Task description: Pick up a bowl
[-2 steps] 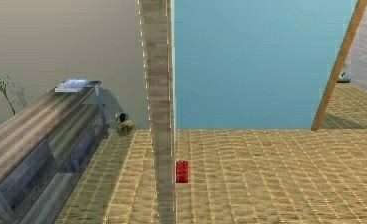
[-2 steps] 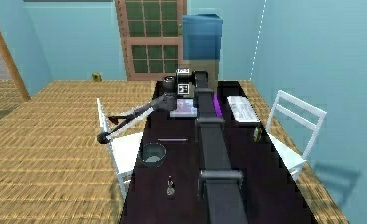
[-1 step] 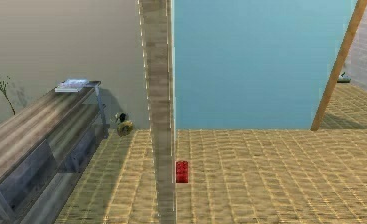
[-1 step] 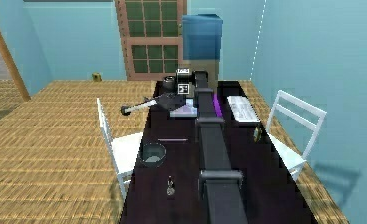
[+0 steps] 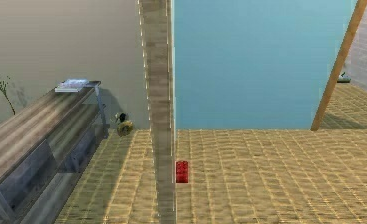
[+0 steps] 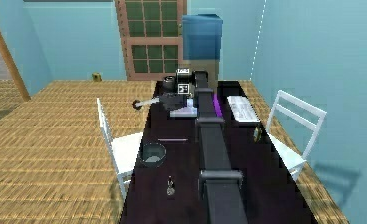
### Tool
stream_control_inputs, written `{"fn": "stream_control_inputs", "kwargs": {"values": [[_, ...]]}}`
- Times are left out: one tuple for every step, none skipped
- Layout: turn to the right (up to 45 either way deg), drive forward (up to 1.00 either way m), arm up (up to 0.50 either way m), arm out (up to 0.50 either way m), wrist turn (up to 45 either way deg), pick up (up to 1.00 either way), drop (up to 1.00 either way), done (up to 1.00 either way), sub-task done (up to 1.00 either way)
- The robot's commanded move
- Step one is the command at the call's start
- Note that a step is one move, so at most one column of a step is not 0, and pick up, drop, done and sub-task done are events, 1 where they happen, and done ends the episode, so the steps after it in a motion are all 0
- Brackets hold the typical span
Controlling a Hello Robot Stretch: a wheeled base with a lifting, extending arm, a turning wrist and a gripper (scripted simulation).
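In the arm side view, a white chair point(image 6: 116, 148) is seen left of centre, beside a dark table point(image 6: 266, 175). A dark bowl point(image 6: 153, 152) is set near the table's left edge. Higher in the frame, the gripper point(image 6: 143, 104) is seen by that edge. Its fingers' state, and whether anything is held, cannot be told.

Bowl point(image 6: 154, 153) on the dark surface point(image 6: 181, 150)
Small, round and dark with a paler rim, it sits upright (mouth up) near the surface's edge, well apart from the jaws, lower in the arm side view.
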Motion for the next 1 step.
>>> {"fn": "stream_control_inputs", "kwargs": {"values": [[0.0,0.00,-0.30,0.00,0.0,0.00,0.00,0.00,0.00]]}}
